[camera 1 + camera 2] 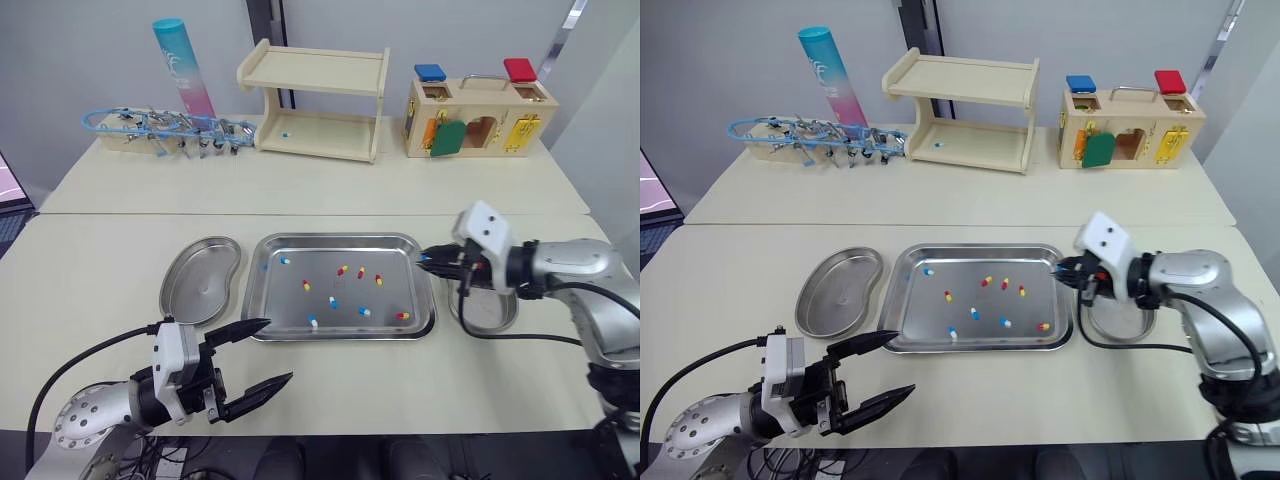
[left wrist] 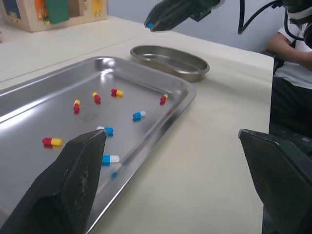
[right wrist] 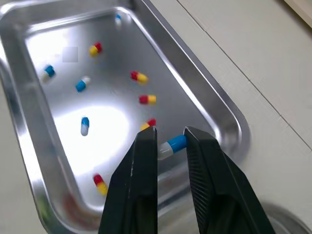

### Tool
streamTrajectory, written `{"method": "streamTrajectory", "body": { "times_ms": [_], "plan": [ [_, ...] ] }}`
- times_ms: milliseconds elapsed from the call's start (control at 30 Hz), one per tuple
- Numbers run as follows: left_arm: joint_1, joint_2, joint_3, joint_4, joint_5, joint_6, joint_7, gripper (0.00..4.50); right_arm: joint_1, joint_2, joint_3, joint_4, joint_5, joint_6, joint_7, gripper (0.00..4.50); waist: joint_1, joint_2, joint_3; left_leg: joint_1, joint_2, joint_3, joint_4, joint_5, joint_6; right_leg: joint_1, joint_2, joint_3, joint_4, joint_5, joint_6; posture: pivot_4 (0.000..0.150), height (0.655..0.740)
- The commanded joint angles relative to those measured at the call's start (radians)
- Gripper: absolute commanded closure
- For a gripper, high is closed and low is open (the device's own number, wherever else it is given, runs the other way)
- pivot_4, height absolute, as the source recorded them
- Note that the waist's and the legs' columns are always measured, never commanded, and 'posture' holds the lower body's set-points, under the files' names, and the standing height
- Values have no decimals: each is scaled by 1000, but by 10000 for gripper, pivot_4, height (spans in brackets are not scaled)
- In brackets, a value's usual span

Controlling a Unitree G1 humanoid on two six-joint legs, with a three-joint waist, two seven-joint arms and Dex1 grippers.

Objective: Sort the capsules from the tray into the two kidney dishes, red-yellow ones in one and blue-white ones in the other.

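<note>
Pinching a blue-white capsule (image 3: pixel 173 145) between the two black fingers of the right gripper (image 1: pixel 428 258), jaws closed down to just the capsule's width, raised over the right edge of the steel tray (image 1: pixel 345 238). Showing nine loose capsules scattered across the tray floor: five red-yellow capsules (image 1: pixel 342 269), mostly towards the tray's middle and right, and four blue-white capsules (image 1: pixel 333 302), mostly towards its left and front. Showing the right kidney dish (image 1: pixel 1118 322) just beside the tray's right edge, partly under the right arm, and the left kidney dish (image 1: pixel 200 280) just beside the tray's left edge. Holding the left gripper (image 1: pixel 278 350) with jaws spread wide and gripping nothing, low over the table just off the tray's front left corner, fingertips pointing towards the tray. Showing, well behind the tray, a wooden shelf (image 1: pixel 315 105), a wooden lock box (image 1: pixel 480 118), a teal-and-pink tube (image 1: pixel 185 65) and a blue rack of metal clips (image 1: pixel 160 125).
</note>
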Motion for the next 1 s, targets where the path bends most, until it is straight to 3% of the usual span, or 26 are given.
{"method": "streamTrajectory", "body": {
  "times_ms": [33,300,900,1000],
  "plan": [
    [-10,-19,-26,-28,-4,-39,3,0,80,-68,-72,28,0,-62,-14,39377,3,0,0,0,0,0,0,0,0,0,0,0,0,0,0,1500,7400],
    [-7,-24,-66,-42,-3,-68,4,0,223,-127,-110,124,-1,-140,-61,39377,5,0,0,1,0,1,0,0,0,1,0,1,0,0,0,1500,7400],
    [-66,-13,-96,-75,-9,-69,47,0,227,-159,-109,180,18,-177,-69,39377,12,0,0,0,0,1,0,0,0,1,0,0,0,0,0,1500,7400],
    [-74,-9,-90,-75,-8,-61,63,0,217,-160,-132,190,36,-180,-64,34293,12,0,0,0,0,1,0,0,0,1,0,0,0,0,0,1500,7400]
  ]
}}
